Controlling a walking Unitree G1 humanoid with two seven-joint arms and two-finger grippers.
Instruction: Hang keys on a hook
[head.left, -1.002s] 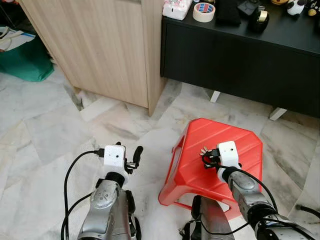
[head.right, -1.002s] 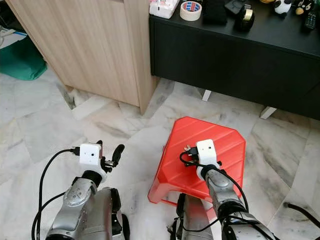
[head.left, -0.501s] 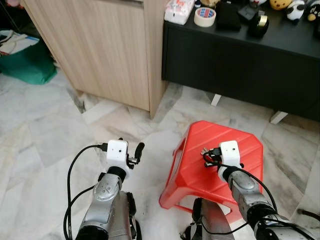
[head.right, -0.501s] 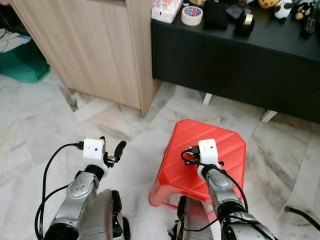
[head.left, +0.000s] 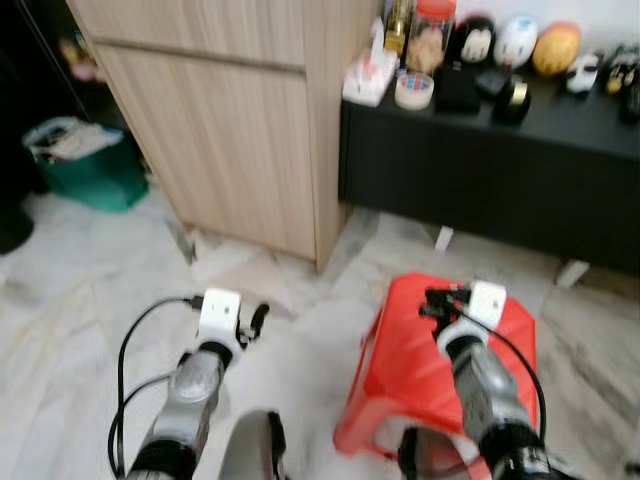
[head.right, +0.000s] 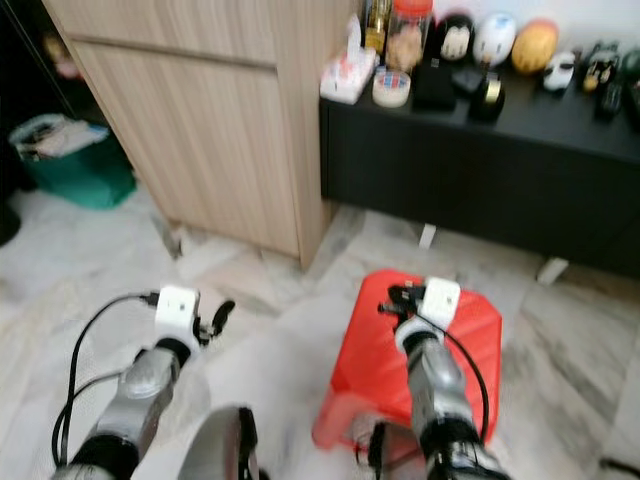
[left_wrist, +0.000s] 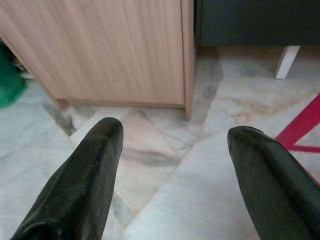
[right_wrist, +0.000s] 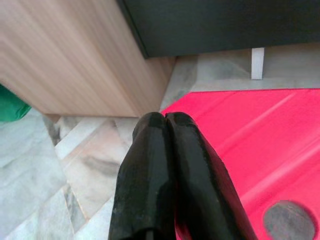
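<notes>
- The marble floor (head.left: 90, 260) is stretching across the whole scene, pale with grey veins, and the head views are blurring somewhat.
- A light wooden cabinet (head.left: 230, 110) is standing on the robot's left, its corner reaching down to the floor.
- A low black surface (head.left: 500, 170) is sitting beside the cabinet on white legs, carrying a white box, a roll of tape (head.left: 413, 90), a jar and a row of small round figures at the back.
- A green bin (head.left: 85, 165) is resting on the floor, left of the cabinet.
- A red plastic stool (head.left: 440, 360) is standing on the floor in front of the black surface.
- The right gripper (head.left: 437, 300) is hovering over the far left part of the stool top; in its wrist view the two black fingers (right_wrist: 167, 170) are pressing together, clenched.
- The keys (head.left: 447, 298) are probably the small dark bundle at the right gripper's tips, above the stool, though the blur is making them hard to make out, and whether the fingers are pinching them I cannot tell.
- The left gripper (head.left: 255, 322) is hanging over the bare floor, well apart from the stool, its fingers (left_wrist: 85, 175) spreading wide and released.
</notes>
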